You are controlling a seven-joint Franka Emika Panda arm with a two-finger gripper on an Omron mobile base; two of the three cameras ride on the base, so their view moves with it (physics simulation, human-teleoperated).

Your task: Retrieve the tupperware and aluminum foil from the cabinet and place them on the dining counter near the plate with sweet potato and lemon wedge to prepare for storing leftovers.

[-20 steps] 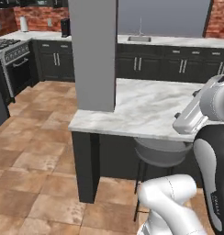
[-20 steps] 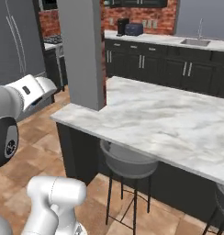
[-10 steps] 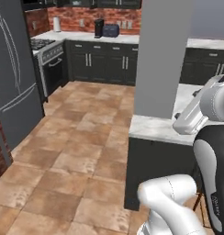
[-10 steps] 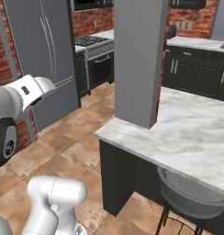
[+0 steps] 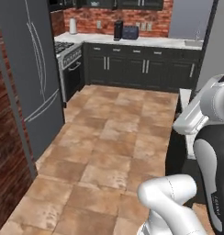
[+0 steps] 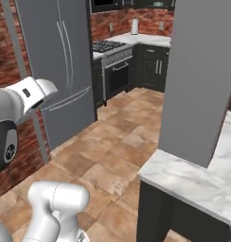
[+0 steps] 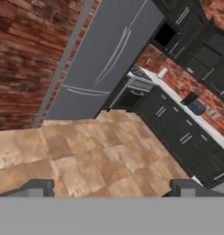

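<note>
The job looks barely started: the tool point(image 7: 111, 188) is wide open and holds nothing, with floor point(image 7: 100, 151), the fridge point(image 7: 104, 55), brick wall, stove and cabinets ahead of it

Fridge point(image 5: 29, 82) sits on the left wall, stove point(image 5: 68, 57) right behind it, then cabinets point(image 5: 141, 69) along the back wall. Island counter point(image 6: 202, 179) sits on the right, pillar point(image 6: 202, 80) on it.
</note>
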